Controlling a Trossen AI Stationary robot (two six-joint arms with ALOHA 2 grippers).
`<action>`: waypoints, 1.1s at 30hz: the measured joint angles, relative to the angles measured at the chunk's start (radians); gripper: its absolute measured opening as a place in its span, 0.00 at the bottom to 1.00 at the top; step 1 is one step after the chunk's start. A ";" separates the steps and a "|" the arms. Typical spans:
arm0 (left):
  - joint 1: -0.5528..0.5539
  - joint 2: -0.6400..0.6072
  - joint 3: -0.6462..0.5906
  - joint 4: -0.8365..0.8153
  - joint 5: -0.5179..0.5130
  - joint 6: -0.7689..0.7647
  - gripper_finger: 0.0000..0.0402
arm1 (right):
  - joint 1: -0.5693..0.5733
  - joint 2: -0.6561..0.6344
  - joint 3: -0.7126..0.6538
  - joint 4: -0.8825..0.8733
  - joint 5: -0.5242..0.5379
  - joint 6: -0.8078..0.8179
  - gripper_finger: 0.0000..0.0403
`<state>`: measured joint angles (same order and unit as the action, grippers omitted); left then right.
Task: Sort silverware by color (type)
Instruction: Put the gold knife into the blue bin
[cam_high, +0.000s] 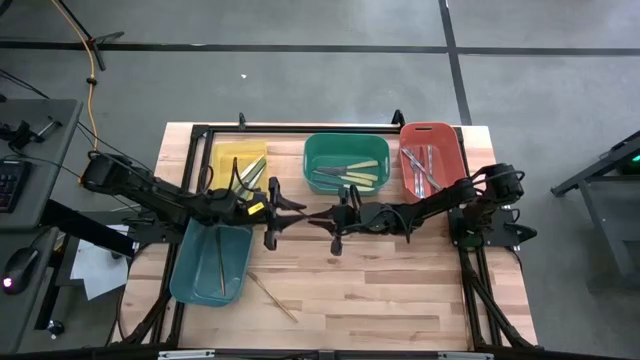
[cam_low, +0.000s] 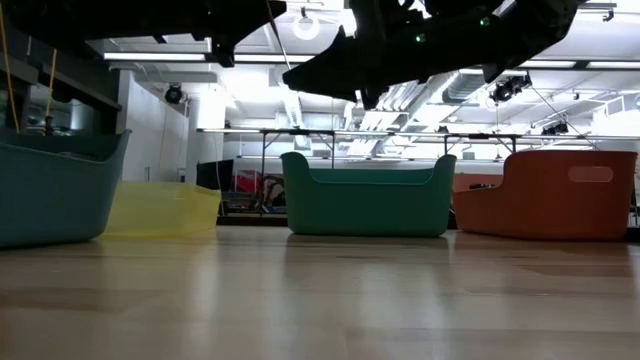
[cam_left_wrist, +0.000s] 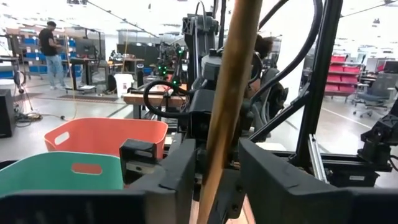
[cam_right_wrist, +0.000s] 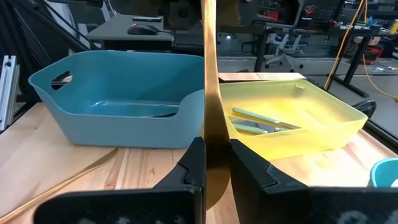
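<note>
**A:** Where is the wooden utensil (cam_right_wrist: 210, 93)?

**B:** In the air over the middle of the worktop (cam_high: 400, 300), standing between the two arms. The right end effector (cam_right_wrist: 211, 155) is clamped on it, fingers pressed to both sides of its wide, rounded end.

**A:** And the left end effector (cam_left_wrist: 217, 162)?

**B:** It faces the right one, with its fingers on either side of the same utensil. They are apart, and a dark gap shows on one side, so there is no firm clamp.

**A:** How is the rest of the silverware spread out?

**B:** Seen from above, the yellow bin (cam_high: 225, 160) at eleven o'clock holds pale blue-green handled pieces (cam_right_wrist: 261, 121). The green bin (cam_high: 315, 150) at twelve holds yellow-handled pieces (cam_high: 350, 175). The red bin (cam_high: 430, 130) at one holds silver-grey pieces (cam_high: 425, 168). The teal bin (cam_high: 190, 280) at eight has one wooden stick (cam_high: 221, 262) inside. A loose wooden stick (cam_high: 272, 297) lies flat on the boards at about seven, just beside the teal bin.

**A:** Any writing?

**B:** There is a yellow tag (cam_high: 255, 208) on the left arm, but its print is too small to read.
</note>
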<state>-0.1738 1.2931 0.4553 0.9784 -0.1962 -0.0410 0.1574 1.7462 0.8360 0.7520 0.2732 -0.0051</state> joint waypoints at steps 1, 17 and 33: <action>0.000 -0.005 0.000 -0.008 0.000 0.000 0.26 | 0.000 0.000 0.000 0.000 0.000 0.000 0.07; 0.000 -0.013 0.000 -0.044 -0.018 -0.005 0.02 | 0.006 -0.001 0.000 -0.001 0.017 -0.011 0.37; -0.102 -0.377 0.000 -0.588 -0.254 0.026 0.02 | 0.033 -0.115 -0.102 -0.146 0.277 -0.080 0.55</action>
<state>-0.2755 0.9165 0.4553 0.3902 -0.4498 -0.0147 0.1907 1.6317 0.7337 0.6064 0.5498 -0.0848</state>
